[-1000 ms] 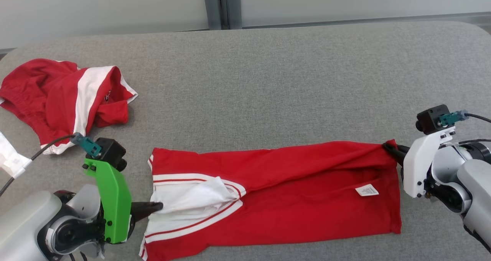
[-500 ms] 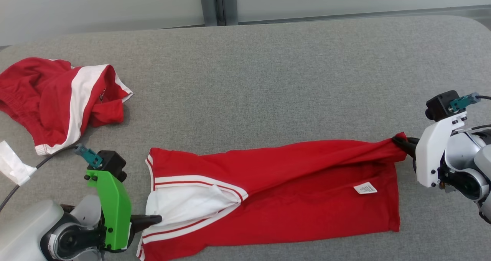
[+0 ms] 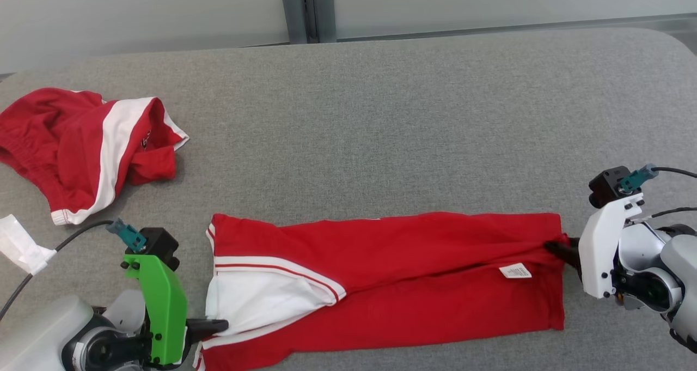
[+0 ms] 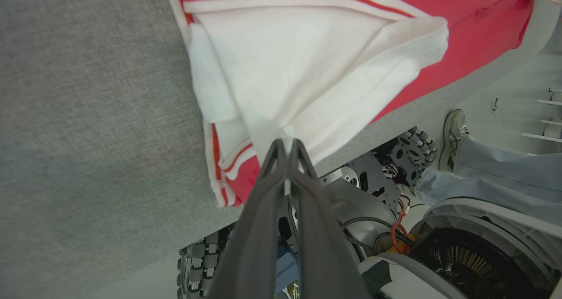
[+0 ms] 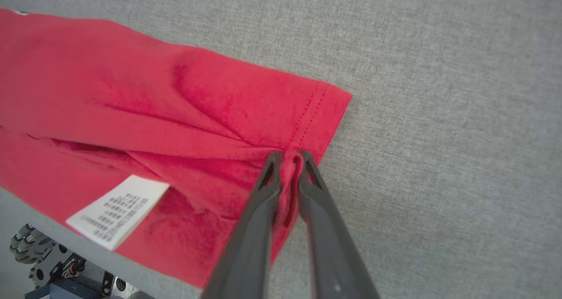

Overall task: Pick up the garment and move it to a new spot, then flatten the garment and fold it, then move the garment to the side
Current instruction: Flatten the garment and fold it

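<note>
The garment [image 3: 392, 273], red with a white striped panel at its left end, lies folded lengthwise in a long band near the front of the grey table [image 3: 381, 115]. My left gripper [image 3: 223, 324] is shut on the white cloth at the garment's left end; the left wrist view shows the fingertips [image 4: 285, 143] pinching the white fabric [image 4: 307, 70] over the table's edge. At the right end, my right gripper [image 3: 550, 247] holds the hem. In the right wrist view its fingers [image 5: 287, 156] stand slightly apart, a bunched fold of red cloth [image 5: 131, 92] between them.
A second red and white garment [image 3: 81, 142] lies crumpled at the far left. A white scrap [image 3: 19, 243] sits by the left arm's cable. Two grey posts [image 3: 305, 11] stand behind the table. A person's shoe [image 4: 454, 136] is on the floor beyond the front edge.
My right gripper came down and towards me with the red hem, so the upper layer's back edge now lies straighter. The left gripper kept its hold. The camera shifted a little.
</note>
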